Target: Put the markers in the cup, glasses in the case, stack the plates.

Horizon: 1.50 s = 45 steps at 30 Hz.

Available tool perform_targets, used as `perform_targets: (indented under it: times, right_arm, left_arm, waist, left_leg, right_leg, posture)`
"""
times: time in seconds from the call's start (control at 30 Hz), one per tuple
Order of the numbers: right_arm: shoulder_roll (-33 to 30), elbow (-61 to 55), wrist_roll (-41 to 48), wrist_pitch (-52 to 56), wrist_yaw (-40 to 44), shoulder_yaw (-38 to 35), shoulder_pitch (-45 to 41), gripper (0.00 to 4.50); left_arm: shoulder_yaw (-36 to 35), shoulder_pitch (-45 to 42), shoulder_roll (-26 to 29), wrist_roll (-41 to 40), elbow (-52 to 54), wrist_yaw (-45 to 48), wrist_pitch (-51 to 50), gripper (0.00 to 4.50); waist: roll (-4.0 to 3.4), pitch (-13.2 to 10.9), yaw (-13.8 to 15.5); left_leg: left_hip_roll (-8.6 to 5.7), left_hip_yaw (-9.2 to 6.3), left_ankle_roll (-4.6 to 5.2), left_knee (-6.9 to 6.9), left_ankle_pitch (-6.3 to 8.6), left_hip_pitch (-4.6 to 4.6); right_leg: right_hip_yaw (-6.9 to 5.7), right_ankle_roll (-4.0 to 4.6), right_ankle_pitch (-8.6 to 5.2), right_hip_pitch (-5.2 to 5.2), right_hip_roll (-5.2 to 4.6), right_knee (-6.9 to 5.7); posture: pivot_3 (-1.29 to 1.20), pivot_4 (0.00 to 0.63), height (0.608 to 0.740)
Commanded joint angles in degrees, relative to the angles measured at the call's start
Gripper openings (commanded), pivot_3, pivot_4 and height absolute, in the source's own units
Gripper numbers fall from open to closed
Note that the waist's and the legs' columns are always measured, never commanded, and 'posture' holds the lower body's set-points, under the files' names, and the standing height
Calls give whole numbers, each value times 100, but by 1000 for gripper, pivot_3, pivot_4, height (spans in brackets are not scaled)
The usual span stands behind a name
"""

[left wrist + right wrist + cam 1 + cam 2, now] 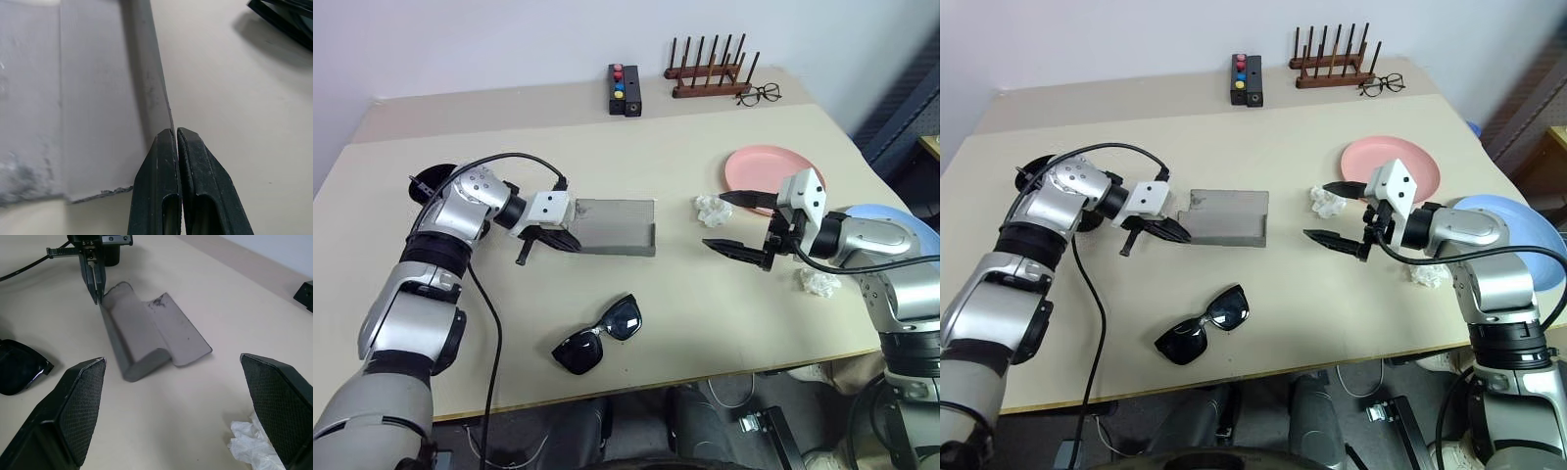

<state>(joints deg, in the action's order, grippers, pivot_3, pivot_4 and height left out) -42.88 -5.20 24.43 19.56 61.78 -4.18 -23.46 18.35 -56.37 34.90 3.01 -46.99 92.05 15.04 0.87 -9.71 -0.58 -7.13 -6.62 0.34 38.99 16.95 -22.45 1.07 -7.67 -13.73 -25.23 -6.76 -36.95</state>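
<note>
The grey case [617, 227] lies open at mid-table. My left gripper [574, 245] is shut, its fingertips [166, 147] against the left end of the case's [88, 98] near wall. The black glasses [599, 333] lie folded open in front of the case, toward the table's near edge. My right gripper [713, 220] hovers open and holds nothing, to the right of the case. Behind it sits the pink plate [769, 168]; the blue plate [1518, 230] lies partly under my right arm. A black cup [431, 181] shows behind my left arm. A marker's end sticks out of the cup.
Two crumpled white tissues lie near my right gripper, one [710, 208] by the pink plate and one [819, 282] near the blue plate. At the back stand a black button box [625, 88], a wooden peg rack [710, 73] and wire-rimmed eyeglasses [759, 95].
</note>
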Motion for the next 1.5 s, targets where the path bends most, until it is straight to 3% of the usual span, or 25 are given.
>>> perform_targets:
  times: [0.03, 0.1, 0.2, 0.43, 0.83, 1.07, 1.3, 1.5]
  right_arm:
    - [14, -40, 19, -95, 15, -26, -134, 4500]
    - [18, -18, 15, -108, 21, -12, -150, 4500]
    - [19, 18, 13, -127, 32, 7, -177, 4500]
    - [34, 64, -6, -137, 67, 34, -227, 4500]
    - [-139, -93, 30, -76, 338, 25, 3, 4500]
    - [-221, -564, -58, -106, 506, 236, 580, 4500]
    - [-142, -1106, -144, -113, 505, 590, 1137, 4500]
    - [-101, -913, -314, -380, 506, 732, 1312, 4500]
  left_arm:
    - [-103, 32, 115, -31, 126, 28, -27, 63]
    - [-121, 30, 105, -39, 132, -2, -67, 63]
    - [-138, 27, 93, -56, 171, -25, -139, 887]
    - [-280, 72, 57, -164, 371, -269, -268, 4424]
    - [-880, 14, -244, -661, 1110, -1105, -649, 4476]
    - [-1158, 423, -489, -1055, 2072, -1738, -1599, 4476]
    - [-1109, 1948, 541, -2124, 4499, -828, -3900, 4476]
    - [-1346, 2649, 1287, -3098, 5592, -691, -5408, 4476]
  waist:
    - [0, 0, -3]
    - [0, 0, -4]
    - [0, 0, -4]
    - [0, 0, -5]
    - [1, -1, 17]
    - [1, -1, -23]
    - [-1, -1, -29]
    - [-1, -1, 86]
  left_leg:
    - [0, 0, 0, 0, 0, 0]
    - [0, 0, 1, 0, 1, -1]
    - [0, 1, 1, 0, 1, -1]
    - [0, 0, 1, 0, 1, -2]
    - [-1, 0, 2, 2, 2, -5]
    - [-1, 1, 2, 3, 3, -5]
    - [0, -1, -4, 1, 10, -2]
    - [-4, -2, 4, 13, 16, 2]
  right_leg:
    - [0, 0, 0, 0, 0, 0]
    - [0, 0, 0, -1, 0, 0]
    - [0, 0, 0, -1, 0, 0]
    - [0, 0, 0, -2, 0, 0]
    - [1, 0, 0, -3, -2, 1]
    - [2, 0, 0, -4, -2, 1]
    - [13, 0, 0, -20, 2, -7]
    - [13, 0, -1, -3, 0, 2]
  posture:
    - [0, 150, 740]
    - [0, 150, 740]
    - [0, 150, 740]
    - [0, 150, 740]
    - [0, 150, 740]
    - [0, 150, 740]
    - [0, 150, 740]
    - [0, 150, 740]
